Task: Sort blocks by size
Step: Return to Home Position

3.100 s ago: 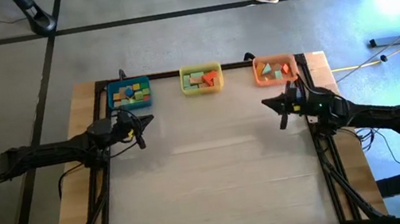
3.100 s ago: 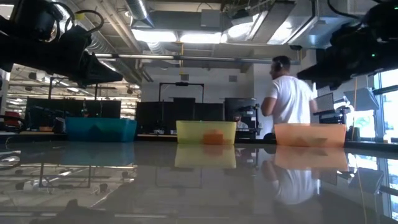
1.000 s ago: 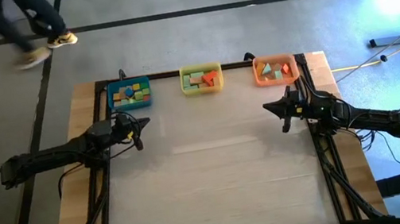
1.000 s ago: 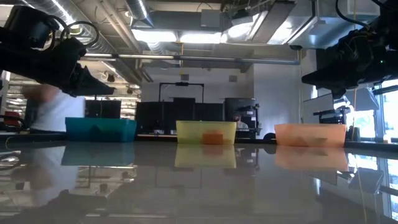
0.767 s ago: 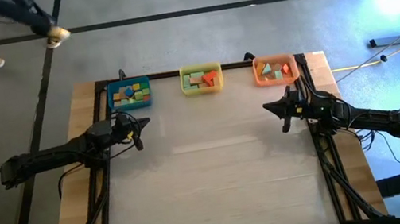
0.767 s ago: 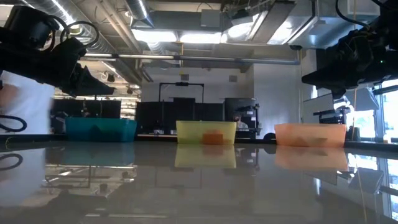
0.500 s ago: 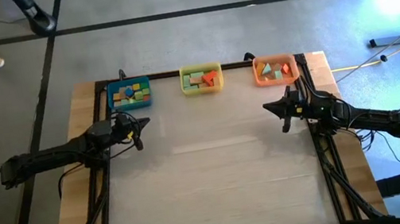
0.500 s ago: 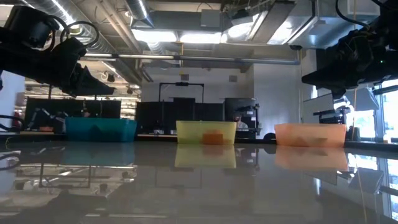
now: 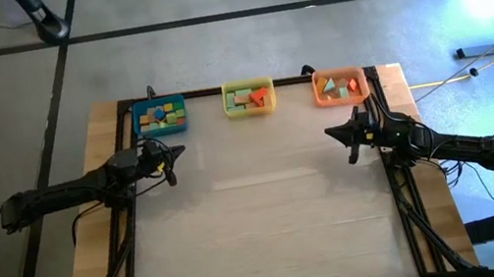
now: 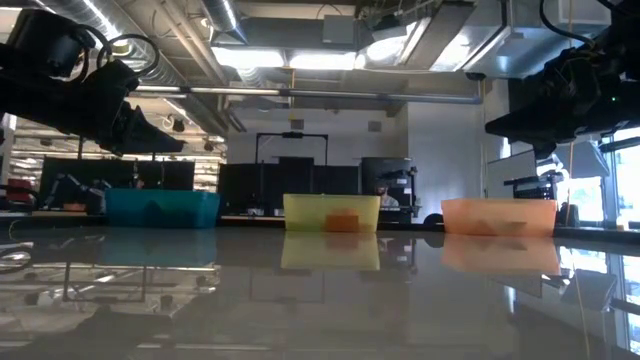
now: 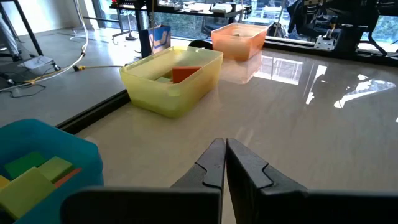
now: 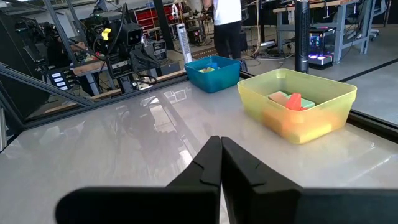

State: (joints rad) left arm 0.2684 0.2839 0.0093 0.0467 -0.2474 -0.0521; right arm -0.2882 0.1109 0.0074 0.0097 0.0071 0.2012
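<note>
Several blocks lie in three bins along the table's far edge: a blue bin (image 9: 160, 115) at the left, a yellow bin (image 9: 249, 97) in the middle, an orange bin (image 9: 339, 86) at the right. My left gripper (image 9: 182, 150) hovers shut above the table, just near of the blue bin. My right gripper (image 9: 330, 130) hovers shut, just near of the orange bin. In the left wrist view the shut fingertips (image 11: 224, 147) point toward the yellow bin (image 11: 174, 81); in the right wrist view the gripper (image 12: 219, 144) faces the blue bin.
The wide pale tabletop (image 9: 269, 214) lies between the arms and toward the near edge. Black frame rails (image 9: 132, 226) run along the table's left and right sides. In the low view the three bins (image 10: 330, 212) stand in a row at the far edge.
Both arms have kept still. A person walking past the table's far left corner has gone out of the high view.
</note>
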